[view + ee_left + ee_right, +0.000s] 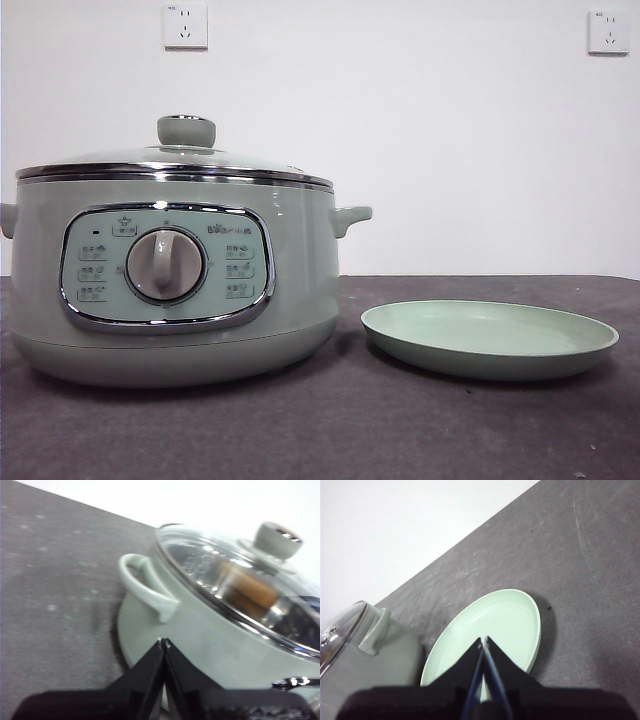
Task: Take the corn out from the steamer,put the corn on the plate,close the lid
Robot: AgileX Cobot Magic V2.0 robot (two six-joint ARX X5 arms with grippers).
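Black jaws of the left gripper [163, 641] were pressed together, holding nothing, just off the steamer [210, 645] below its side handle [145, 585]. The right gripper [483, 640] pointed toward the plate [512, 617], its jaws likewise closed and empty. The glass lid [185, 158] sat on the steamer, and through it the corn [247, 590] showed as an orange-brown shape inside. The plate held nothing and stood just beside the steamer on the dark grey tabletop [350, 430]. Two wall sockets [185, 25] were set in the white wall behind.
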